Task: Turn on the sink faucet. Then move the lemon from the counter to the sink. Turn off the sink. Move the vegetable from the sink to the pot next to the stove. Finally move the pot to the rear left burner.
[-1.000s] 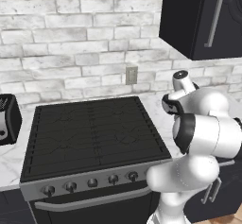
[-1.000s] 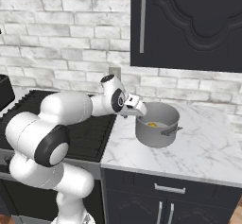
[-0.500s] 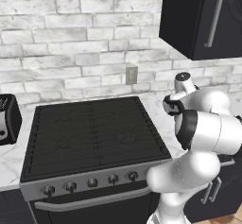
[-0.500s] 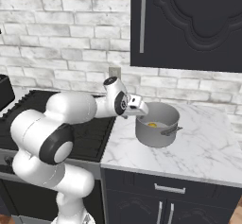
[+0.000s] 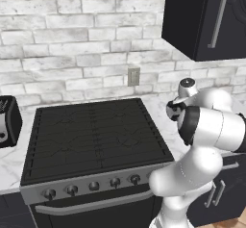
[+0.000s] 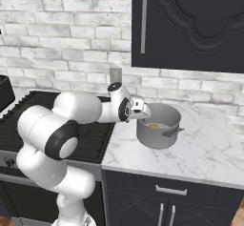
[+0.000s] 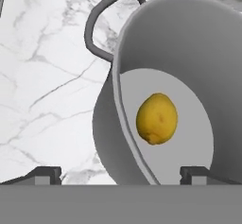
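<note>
The pot [image 6: 158, 130] stands on the marble surface [image 6: 209, 148] beside the stove [image 5: 93, 135], the lemon [image 7: 156, 118] inside. My pincer [image 6: 143, 110], jaws apart, straddles its near rim. A shallow grip could tip it and spill the lemon.

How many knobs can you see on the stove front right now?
5, in a row along the silver front strip of the stove in the left base view. The arm's body may hide more to the right.
</note>
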Controlling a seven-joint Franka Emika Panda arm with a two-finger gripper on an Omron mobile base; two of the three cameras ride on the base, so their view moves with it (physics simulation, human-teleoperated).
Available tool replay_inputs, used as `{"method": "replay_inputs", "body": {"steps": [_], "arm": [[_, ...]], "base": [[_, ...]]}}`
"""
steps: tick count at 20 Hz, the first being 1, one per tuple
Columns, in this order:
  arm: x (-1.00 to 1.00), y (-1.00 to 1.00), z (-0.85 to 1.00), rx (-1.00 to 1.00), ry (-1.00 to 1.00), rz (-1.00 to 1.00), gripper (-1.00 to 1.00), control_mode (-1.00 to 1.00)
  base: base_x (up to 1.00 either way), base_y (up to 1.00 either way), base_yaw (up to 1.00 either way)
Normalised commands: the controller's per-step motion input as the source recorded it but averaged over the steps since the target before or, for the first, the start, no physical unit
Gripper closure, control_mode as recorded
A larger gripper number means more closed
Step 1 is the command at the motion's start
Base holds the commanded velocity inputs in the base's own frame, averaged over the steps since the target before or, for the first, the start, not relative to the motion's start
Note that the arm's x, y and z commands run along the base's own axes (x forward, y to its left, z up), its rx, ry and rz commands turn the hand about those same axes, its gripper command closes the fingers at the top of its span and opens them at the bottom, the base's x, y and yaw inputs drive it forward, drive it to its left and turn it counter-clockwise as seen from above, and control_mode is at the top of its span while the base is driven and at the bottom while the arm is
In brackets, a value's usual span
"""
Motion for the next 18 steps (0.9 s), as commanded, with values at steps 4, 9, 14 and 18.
{"method": "replay_inputs", "body": {"steps": [4, 9, 14, 18], "arm": [[0.24, -0.08, -0.01, 0.00, 0.00, 0.06, -1.00, -1.00], [0.21, -0.06, -0.07, 0.00, 0.00, 0.07, -1.00, -1.00], [0.11, -0.02, -0.22, 0.00, 0.00, 0.07, -1.00, -1.00], [0.00, 0.00, -0.36, 0.00, 0.00, 0.03, -1.00, -1.00]], "base": [[0.00, 0.00, 0.00], [0.00, 0.00, 0.00], [0.00, 0.00, 0.00], [0.00, 0.00, 0.00]]}}
